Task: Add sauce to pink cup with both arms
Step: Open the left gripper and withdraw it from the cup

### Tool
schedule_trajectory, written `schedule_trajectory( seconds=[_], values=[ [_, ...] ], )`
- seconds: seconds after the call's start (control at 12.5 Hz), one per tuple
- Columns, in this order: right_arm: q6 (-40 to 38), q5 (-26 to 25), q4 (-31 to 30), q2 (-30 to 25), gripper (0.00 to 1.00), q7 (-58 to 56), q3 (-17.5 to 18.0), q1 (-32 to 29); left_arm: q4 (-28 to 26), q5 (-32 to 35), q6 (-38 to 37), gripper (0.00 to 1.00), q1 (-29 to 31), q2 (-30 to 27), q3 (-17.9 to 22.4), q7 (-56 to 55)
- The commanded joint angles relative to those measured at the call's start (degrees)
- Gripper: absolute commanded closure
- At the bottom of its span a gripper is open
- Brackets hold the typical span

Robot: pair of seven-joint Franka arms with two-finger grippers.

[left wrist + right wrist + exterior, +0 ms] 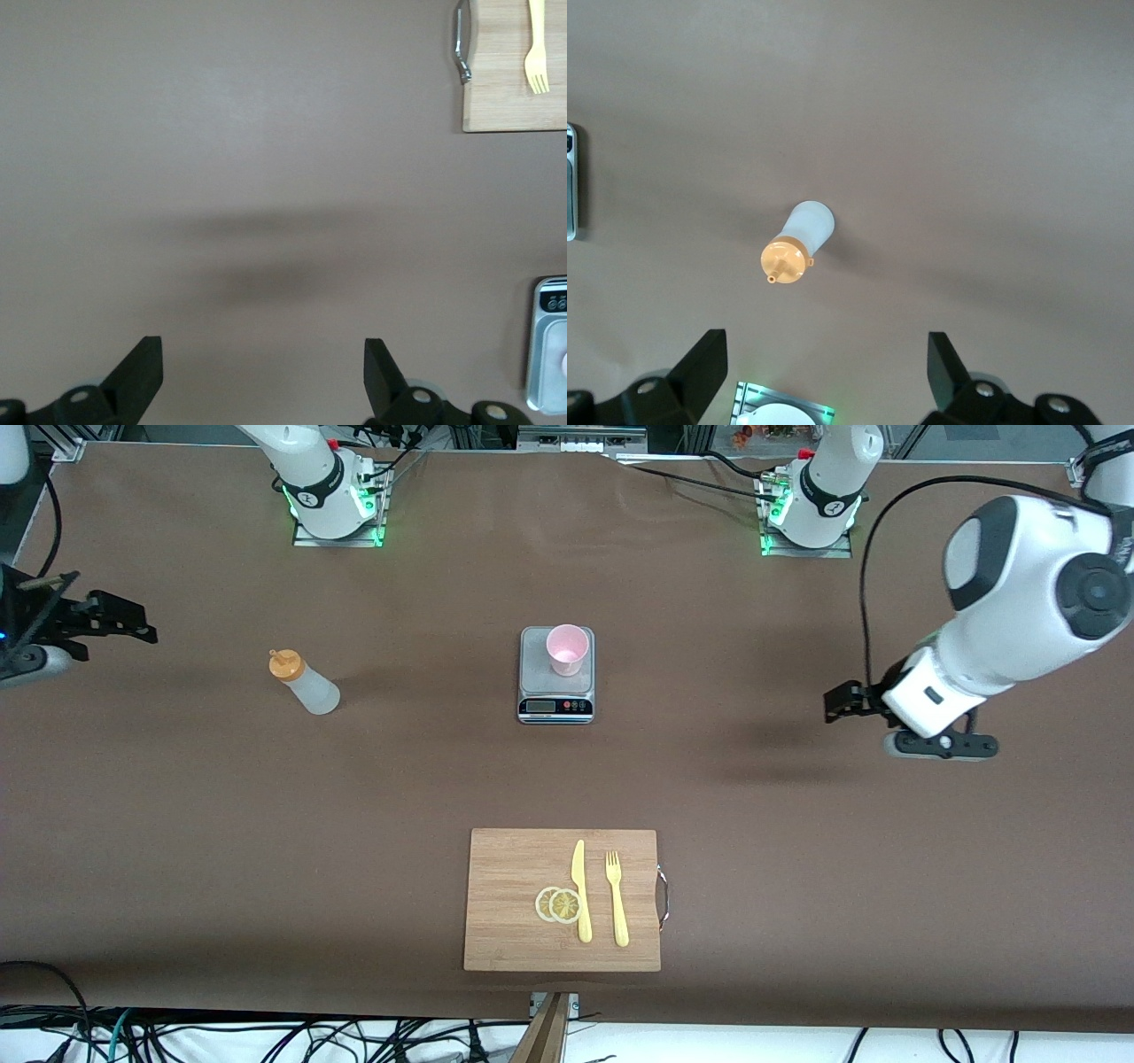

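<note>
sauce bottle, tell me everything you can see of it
The sauce bottle is a small translucent whitish squeeze bottle, plastic by its look, with an orange nozzle cap, shut. It stands upright on the brown table, alone, toward the right arm's end, beside the scale. Nothing grips or touches it.

A robotics lab bench. Two white Franka arms are bolted on metal base plates with green indicator lights, along the table's brown-covered edge. Aluminium framing stands past the bases, and loose cables trail at the near edge. Staged props include a digital kitchen scale and a bamboo cutting board.
</note>
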Motion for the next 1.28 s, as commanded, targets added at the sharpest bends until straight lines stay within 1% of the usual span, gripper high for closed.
schedule_trajectory(
  seconds=[0.0,0.16,0.24,0.32,0.4,0.48,0.56,0.72,0.8,0.88,0.96,1.04,1.12,1.2],
  values=[
    [-3.2,0.8,0.3,1.1,0.00,-0.8,-0.1,0.7,4.7,2.4,-4.6,0.00,-0.8,1.1,2.1,5.3],
    [-7.8,0.9,-0.4,1.9,0.00,-2.0,-0.2,0.6,5.4,2.8,-5.0,0.00,-1.1,1.5,3.9,7.5],
    [-8.0,1.0,-1.4,1.6,0.00,-7.2,-0.7,0.4,5.5,2.8,-5.0,0.00,-1.2,1.6,4.2,7.8],
    [-7.8,1.0,-1.8,1.7,0.00,-15.7,-1.9,0.0,5.9,3.1,-5.0,0.00,-1.1,1.6,4.2,8.1],
    [-7.3,1.3,-2.3,1.8,0.00,-22.4,-4.2,0.0,7.0,4.4,-5.2,0.00,-0.9,1.8,4.2,8.2],
    [-6.9,3.8,-3.7,1.8,0.00,-27.7,-6.1,0.0,8.7,4.8,-7.0,0.00,-0.9,2.1,4.1,8.1],
    [-5.8,5.8,-5.8,1.8,0.00,-32.7,-8.8,0.0,10.3,4.8,-8.6,0.00,-0.8,3.0,4.0,8.1],
    [-2.8,8.9,-9.5,1.9,0.00,-40.5,-11.7,0.0,11.0,4.9,-8.8,0.00,-0.8,3.4,4.1,8.1],
    [-1.1,11.9,-11.9,2.2,0.00,-43.9,-12.8,-0.1,11.5,4.8,-8.8,0.00,-0.8,3.4,4.0,8.1],
    [1.4,16.2,-15.3,2.8,0.00,-49.4,-14.4,-0.5,11.6,4.7,-8.8,0.00,-0.8,3.4,4.0,8.0],
    [3.1,20.0,-17.7,4.3,0.00,-57.3,-14.9,-1.4,11.6,4.4,-8.8,0.00,-0.6,3.3,4.0,8.0],
    [3.0,25.0,-18.5,6.6,0.00,-62.3,-15.0,-3.5,12.0,4.1,-9.1,0.00,-0.4,3.1,4.1,8.0],
    [2.4,28.6,-18.6,7.7,0.00,-67.0,-15.0,-4.5,12.7,3.9,-10.2,0.00,-0.2,3.1,4.1,8.0],
    [1.9,30.4,-18.8,8.7,0.00,-74.4,-15.1,-5.0,13.4,3.9,-11.3,0.00,-0.1,3.2,4.1,8.0]
  ],
)
